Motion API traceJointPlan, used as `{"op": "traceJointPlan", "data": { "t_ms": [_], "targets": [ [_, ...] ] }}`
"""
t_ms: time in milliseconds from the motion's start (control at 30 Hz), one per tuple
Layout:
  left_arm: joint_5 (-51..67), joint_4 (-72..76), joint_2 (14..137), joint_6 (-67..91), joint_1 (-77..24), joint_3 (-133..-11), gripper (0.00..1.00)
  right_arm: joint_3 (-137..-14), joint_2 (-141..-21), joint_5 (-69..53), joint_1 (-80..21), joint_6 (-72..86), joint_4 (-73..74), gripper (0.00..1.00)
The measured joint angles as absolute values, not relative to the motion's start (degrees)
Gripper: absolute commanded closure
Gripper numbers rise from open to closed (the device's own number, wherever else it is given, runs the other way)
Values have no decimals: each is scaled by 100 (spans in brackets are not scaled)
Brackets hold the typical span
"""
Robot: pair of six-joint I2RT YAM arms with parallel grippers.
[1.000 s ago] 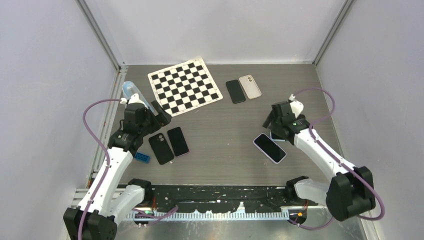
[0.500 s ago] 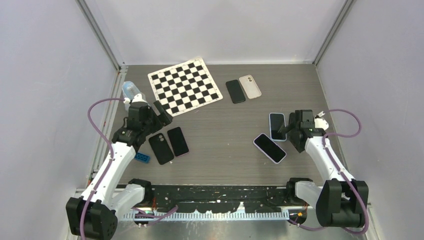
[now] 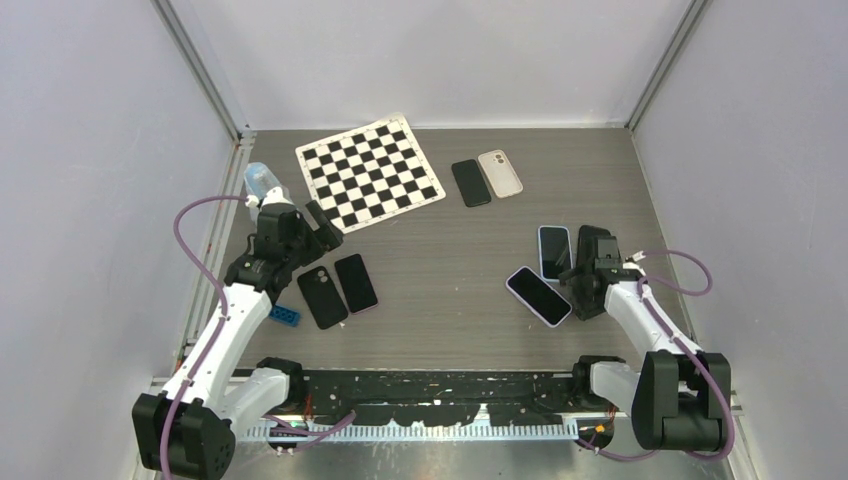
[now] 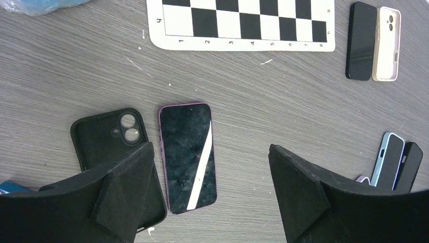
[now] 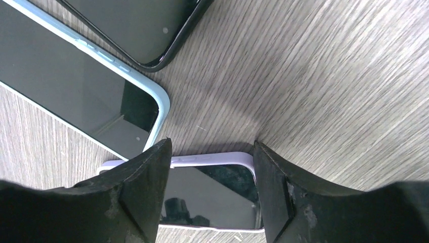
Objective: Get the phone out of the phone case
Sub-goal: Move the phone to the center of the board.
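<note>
Right gripper (image 5: 211,144) open, possibly touching lilac-cased phone (image 5: 215,195)

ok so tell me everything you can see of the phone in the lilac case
The phone in the lilac case lies flat, screen up, diagonal on the wood-grain table. Dark glossy screen, pale lilac rim, rounded corners, side buttons. The right gripper is open, a finger either side of one end; contact unclear. A blue-cased phone lies close by.
</note>
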State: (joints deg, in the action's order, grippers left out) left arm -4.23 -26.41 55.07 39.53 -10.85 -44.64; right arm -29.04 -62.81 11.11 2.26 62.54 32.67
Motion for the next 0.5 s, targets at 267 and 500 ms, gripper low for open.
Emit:
{"op": "traceJointPlan", "data": {
  "t_ms": [267, 500],
  "targets": [
    [-449, -2639, 5507, 3955, -1085, -4464, 14, -2858, -6396, 687, 231, 6469, 2904, 38],
    [-449, -2641, 5507, 3955, -1085, -4464, 14, -2947, -6698, 484, -714, 6818, 2477, 38]
  ]
}}
